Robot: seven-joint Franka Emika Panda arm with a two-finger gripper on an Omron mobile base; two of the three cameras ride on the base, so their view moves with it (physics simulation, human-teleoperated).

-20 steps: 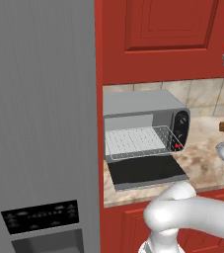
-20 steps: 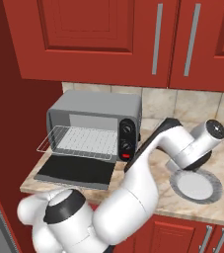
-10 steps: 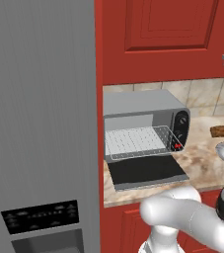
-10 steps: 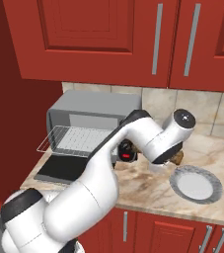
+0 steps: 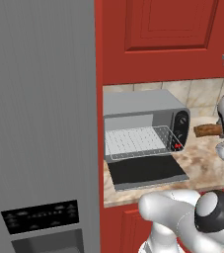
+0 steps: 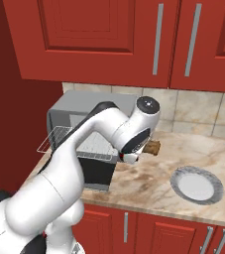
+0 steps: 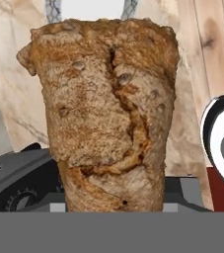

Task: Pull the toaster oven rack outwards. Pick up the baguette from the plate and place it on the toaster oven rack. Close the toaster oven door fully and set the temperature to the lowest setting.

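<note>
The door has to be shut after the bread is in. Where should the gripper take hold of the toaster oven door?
Probably at the free front edge of the toaster oven door, from above or the counter side. It lies folded down flat below the pulled-out rack, so that edge is farthest from the hinge.

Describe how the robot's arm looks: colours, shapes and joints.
The arm is glossy white, made of thick rounded segments that swell at each bend. The joints carry dark caps: a round black disc ringed in grey tops the wrist, and another dark cap with a grey centre sits on a lower joint. No cables are visible, but the dark wrist cap has small pale markings. The end effector is a gripper with fingers, holding the bread.
</note>
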